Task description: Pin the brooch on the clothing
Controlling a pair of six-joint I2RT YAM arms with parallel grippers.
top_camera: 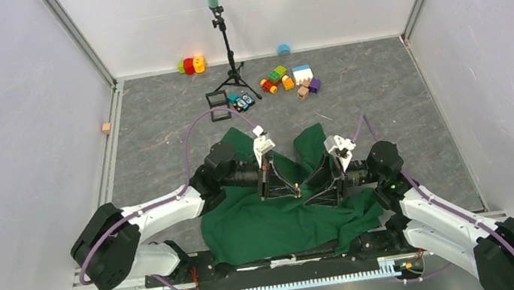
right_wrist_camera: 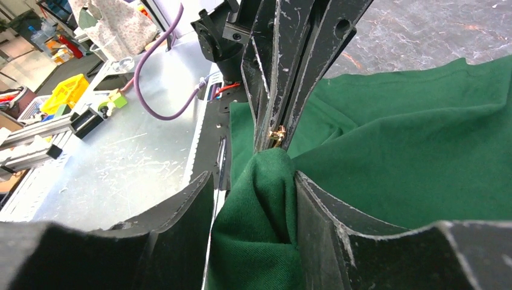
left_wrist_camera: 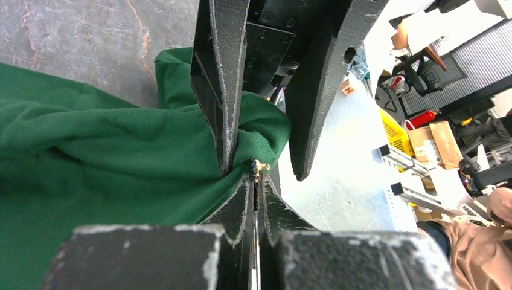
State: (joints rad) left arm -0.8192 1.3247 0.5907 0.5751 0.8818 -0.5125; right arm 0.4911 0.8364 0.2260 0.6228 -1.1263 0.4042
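Note:
The dark green T-shirt lies crumpled on the grey table between the two arms. My right gripper is closing on a raised fold of it, and the fabric fills the gap between its jaws. My left gripper is shut, and a tiny pale-gold bit of the brooch shows at its tips. The brooch also shows in the right wrist view. The brooch touches the top of the fold. Most of the brooch is hidden by the fingers.
A black tripod stand rises at the back centre. Coloured toy blocks lie to its right, and red and yellow ones lie by the back wall. A small black frame sits behind the shirt. A metal rail runs along the near edge.

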